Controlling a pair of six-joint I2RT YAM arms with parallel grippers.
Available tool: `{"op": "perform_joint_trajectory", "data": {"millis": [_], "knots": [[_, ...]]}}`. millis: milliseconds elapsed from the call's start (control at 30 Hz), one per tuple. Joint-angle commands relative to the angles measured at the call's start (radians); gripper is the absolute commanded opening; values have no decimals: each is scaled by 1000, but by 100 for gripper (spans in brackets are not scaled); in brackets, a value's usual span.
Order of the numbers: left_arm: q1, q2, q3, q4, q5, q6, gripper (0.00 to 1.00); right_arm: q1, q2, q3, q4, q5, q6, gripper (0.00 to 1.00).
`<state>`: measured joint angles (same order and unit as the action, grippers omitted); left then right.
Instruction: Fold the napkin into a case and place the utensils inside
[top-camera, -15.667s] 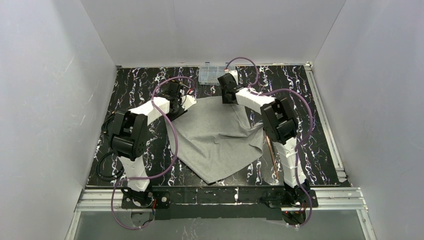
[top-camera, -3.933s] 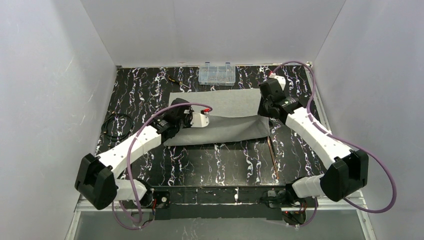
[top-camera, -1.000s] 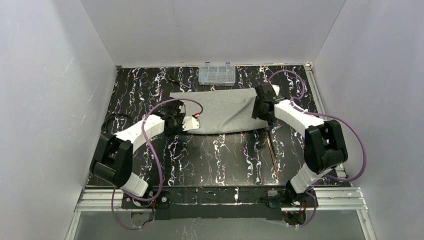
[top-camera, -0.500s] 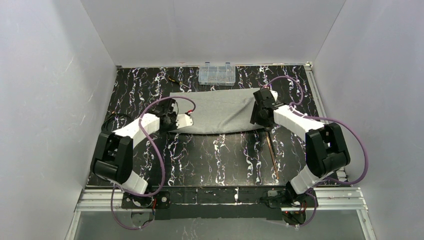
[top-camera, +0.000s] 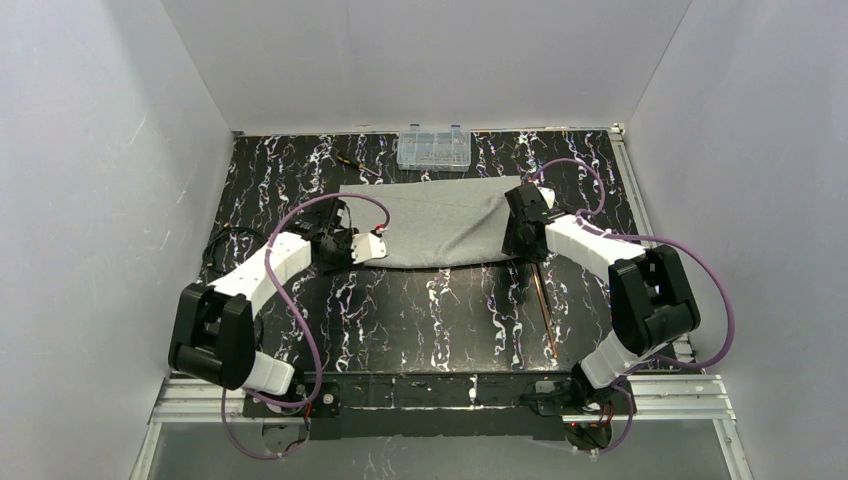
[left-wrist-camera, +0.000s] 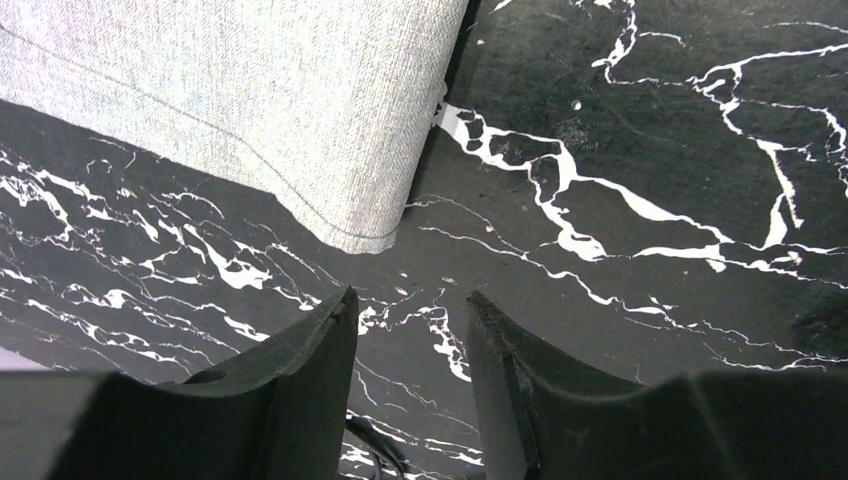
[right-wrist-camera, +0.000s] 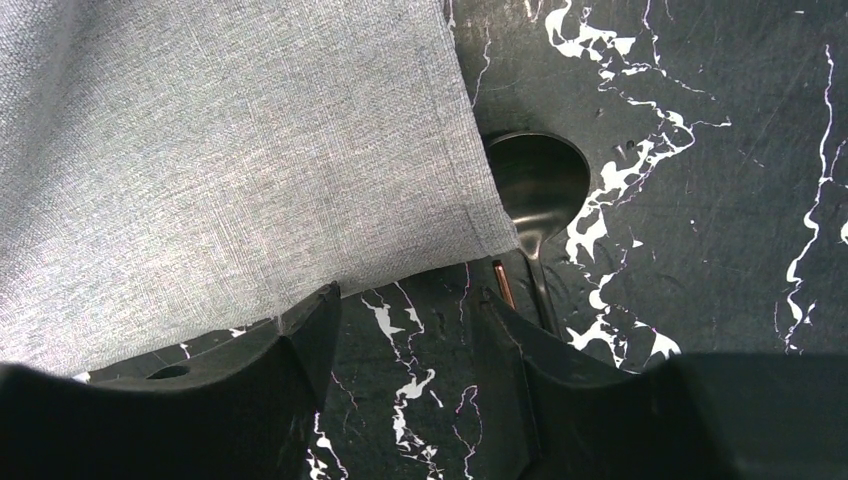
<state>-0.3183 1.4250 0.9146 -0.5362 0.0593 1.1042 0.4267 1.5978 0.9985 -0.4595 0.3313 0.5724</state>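
Wrist views: we see left claw and right claw newly parted, empty; napkin just ahead lies folded

One napkin. At least two utensils: one spoon and one copper rod; the full count cannot be told. One clear plastic box. One screwdriver. Two robot arms: one left arm, one right arm.

Arms stretched forward, low — left fingers apart, right fingers apart — empty.
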Motion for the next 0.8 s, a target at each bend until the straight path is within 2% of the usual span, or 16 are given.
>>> {"op": "perform_joint_trajectory", "data": {"millis": [0,100,267,433,533,600,667,767], "knots": [[-14,15,3,31,19,9,41,0,-16,-16,40,26,13,59],[-21,50,-15,118,-25,35,37,1,-6,-19,68,23,16,59],[-20,128,-4,145,-83,70,29,0,31,1,78,32,18,57],[-21,157,-5,152,-75,80,8,-1,47,8,89,45,12,55],[-21,161,-10,155,-79,86,0,-1,53,4,96,50,11,52],[-22,153,-16,151,-82,94,0,-1,52,-5,102,53,14,47],[-22,134,-26,143,-78,103,0,-2,43,-15,108,53,18,37],[-21,92,-42,107,-61,120,0,0,24,-38,106,58,26,12]]}}
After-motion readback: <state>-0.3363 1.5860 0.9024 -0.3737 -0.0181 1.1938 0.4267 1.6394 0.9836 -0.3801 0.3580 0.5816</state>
